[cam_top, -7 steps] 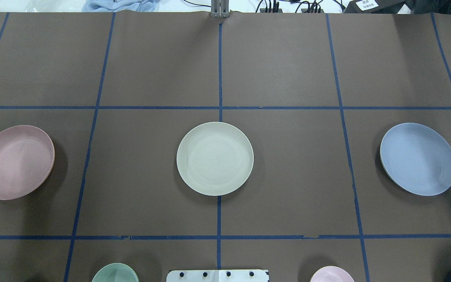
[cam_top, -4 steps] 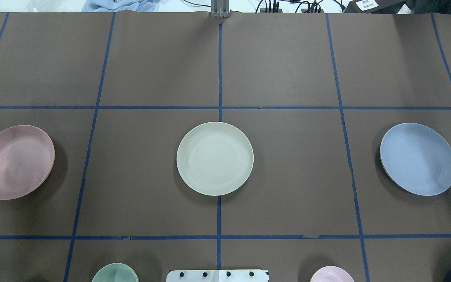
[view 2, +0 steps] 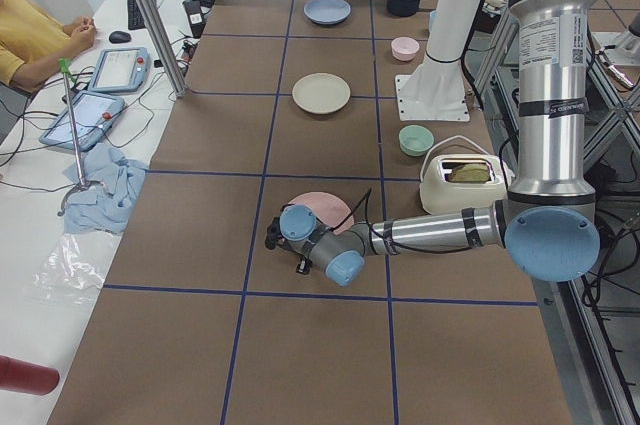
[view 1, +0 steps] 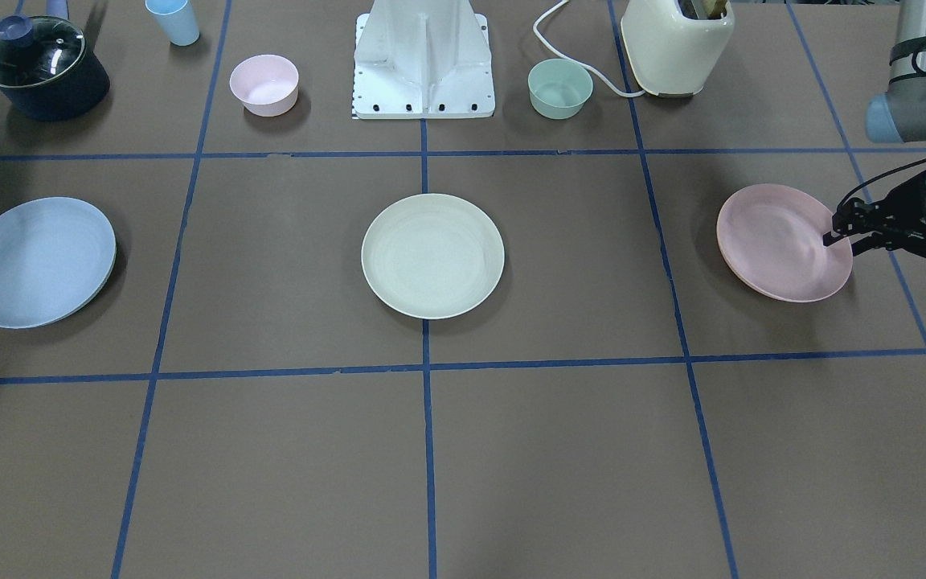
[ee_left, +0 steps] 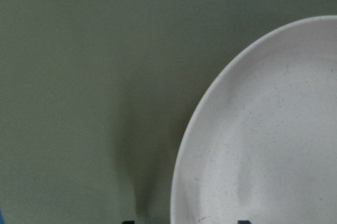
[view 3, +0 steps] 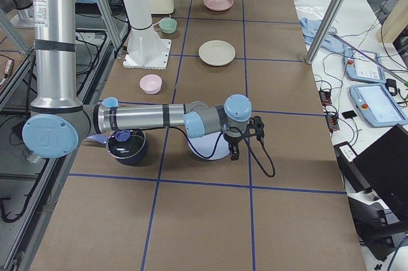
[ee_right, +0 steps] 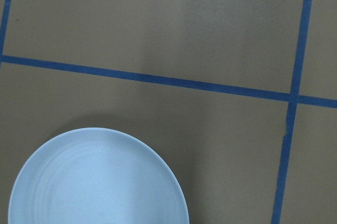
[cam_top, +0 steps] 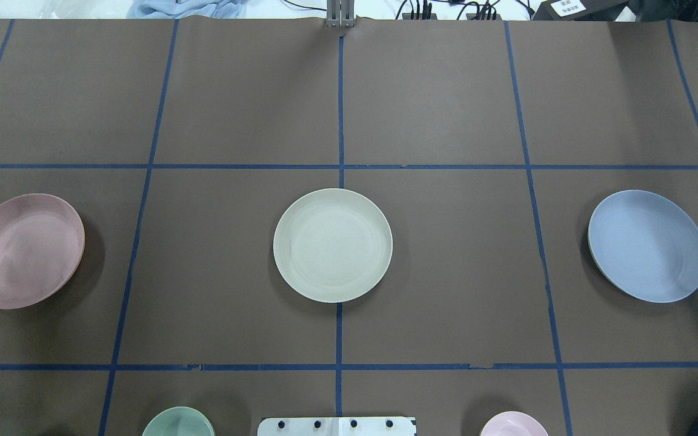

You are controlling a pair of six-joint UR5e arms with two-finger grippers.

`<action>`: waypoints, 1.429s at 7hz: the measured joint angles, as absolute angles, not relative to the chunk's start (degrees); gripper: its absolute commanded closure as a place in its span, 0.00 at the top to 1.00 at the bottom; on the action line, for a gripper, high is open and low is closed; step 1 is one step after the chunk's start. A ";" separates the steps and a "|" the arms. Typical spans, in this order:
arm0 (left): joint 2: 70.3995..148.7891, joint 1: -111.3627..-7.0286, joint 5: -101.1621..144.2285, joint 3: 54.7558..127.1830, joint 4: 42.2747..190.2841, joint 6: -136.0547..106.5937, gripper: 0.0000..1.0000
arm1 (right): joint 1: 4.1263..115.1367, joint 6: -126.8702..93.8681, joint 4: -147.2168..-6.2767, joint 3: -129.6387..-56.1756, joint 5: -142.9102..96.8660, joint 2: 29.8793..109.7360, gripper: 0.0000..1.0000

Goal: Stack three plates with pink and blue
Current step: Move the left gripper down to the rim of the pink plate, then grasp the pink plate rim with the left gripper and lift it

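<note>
Left gripper (view 1: 831, 232) lowered over pink plate (view 1: 776, 241) rim; forearm low, near-horizontal; jaws parted, straddling the rim.

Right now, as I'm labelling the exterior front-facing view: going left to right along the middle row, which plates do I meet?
blue plate → cream plate → pink plate

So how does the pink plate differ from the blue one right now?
The pink plate lies on the robot's far left, the blue plate on its far right. The left gripper, open, straddles the pink plate's rim; nothing touches the blue plate. Apart from colour, both are round, shallow, equal in size and unstacked.
</note>
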State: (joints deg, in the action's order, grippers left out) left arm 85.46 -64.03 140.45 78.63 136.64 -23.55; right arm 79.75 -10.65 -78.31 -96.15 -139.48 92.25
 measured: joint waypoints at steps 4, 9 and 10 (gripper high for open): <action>85.54 -64.03 141.40 82.05 136.64 -27.72 0.00 | 79.72 -10.72 -78.31 -96.08 -139.48 92.23 1.00; 98.64 -59.35 149.82 94.57 136.20 -67.91 0.00 | 79.36 -10.72 -78.39 -95.82 -139.47 92.05 1.00; 102.79 -54.66 146.35 95.58 136.12 -75.98 0.00 | 79.17 -10.72 -78.39 -95.52 -139.43 91.89 1.00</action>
State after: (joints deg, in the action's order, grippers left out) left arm 102.79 -54.66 146.35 95.58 136.12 -75.98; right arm 79.17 -10.72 -78.39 -95.52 -139.43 91.89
